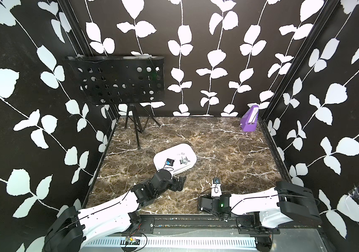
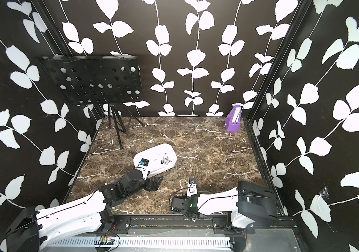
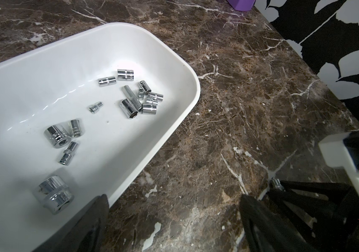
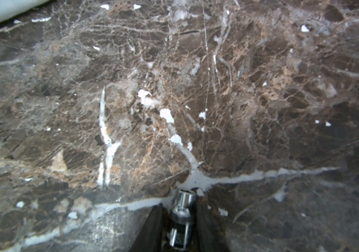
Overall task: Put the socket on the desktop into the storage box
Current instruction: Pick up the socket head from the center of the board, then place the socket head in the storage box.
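One loose socket (image 4: 182, 218): chrome, on the marble desktop (image 4: 196, 87), outside the storage box (image 1: 182, 150), apart from it.
Right gripper (image 4: 178, 204): jaws flank that socket closely; whether they pinch it cannot be told.
Left gripper (image 3: 174, 220): jaws spread wide, at the storage box's rim.
Storage box contents: many chrome sockets (image 3: 130, 107).

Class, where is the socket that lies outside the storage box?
In the right wrist view the socket lies on the marble desktop between the fingers of the right gripper, to the robot's right of the white storage box.
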Motion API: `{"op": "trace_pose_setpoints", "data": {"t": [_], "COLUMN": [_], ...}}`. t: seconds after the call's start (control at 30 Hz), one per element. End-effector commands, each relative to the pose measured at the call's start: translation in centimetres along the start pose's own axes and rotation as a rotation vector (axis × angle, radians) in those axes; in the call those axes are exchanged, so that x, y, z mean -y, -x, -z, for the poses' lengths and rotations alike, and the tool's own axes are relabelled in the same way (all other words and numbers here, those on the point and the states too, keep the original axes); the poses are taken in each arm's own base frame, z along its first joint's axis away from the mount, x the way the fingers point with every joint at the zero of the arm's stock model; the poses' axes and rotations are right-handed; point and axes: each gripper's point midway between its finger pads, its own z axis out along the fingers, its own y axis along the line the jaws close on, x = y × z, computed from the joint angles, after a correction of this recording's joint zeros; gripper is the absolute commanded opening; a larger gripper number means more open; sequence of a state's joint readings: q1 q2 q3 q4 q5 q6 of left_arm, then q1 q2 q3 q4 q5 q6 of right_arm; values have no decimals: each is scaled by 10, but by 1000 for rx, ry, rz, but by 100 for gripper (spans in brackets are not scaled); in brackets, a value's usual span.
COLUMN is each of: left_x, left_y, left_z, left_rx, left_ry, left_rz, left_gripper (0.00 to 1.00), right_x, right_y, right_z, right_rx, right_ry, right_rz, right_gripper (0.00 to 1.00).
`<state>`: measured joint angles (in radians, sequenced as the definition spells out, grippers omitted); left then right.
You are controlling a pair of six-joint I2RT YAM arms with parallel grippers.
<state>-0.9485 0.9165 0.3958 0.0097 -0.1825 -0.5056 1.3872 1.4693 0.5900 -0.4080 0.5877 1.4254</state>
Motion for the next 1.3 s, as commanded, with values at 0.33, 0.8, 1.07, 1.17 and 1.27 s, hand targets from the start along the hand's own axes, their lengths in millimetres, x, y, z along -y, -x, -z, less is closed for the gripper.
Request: {"op": "trace_pose_setpoints", "data": {"t": [0.33,0.8,1.07,1.17,1.27], "left_x": [-2,-46,-71,-76,-80], "left_y": [17,36,36,36,36], "left_z": [12,55,76,80,84], "left_rx": [78,292,387,408,420], "left_ry": [16,174,260,275,288], "left_rz": [17,84,132,144,152], "left_gripper": [94,95,96,96,96], "right_x": [17,-66,-148,-172,-193], "right_y": [-4,94,145,161,171], "right_z": [-6,69,62,42,14], "right_rx": [-18,234,178,132,85], "right_ry": [-47,288,479,477,461], "right_rz": [40,155,207,220,215], "right_gripper": [14,7,8,7,7]}}
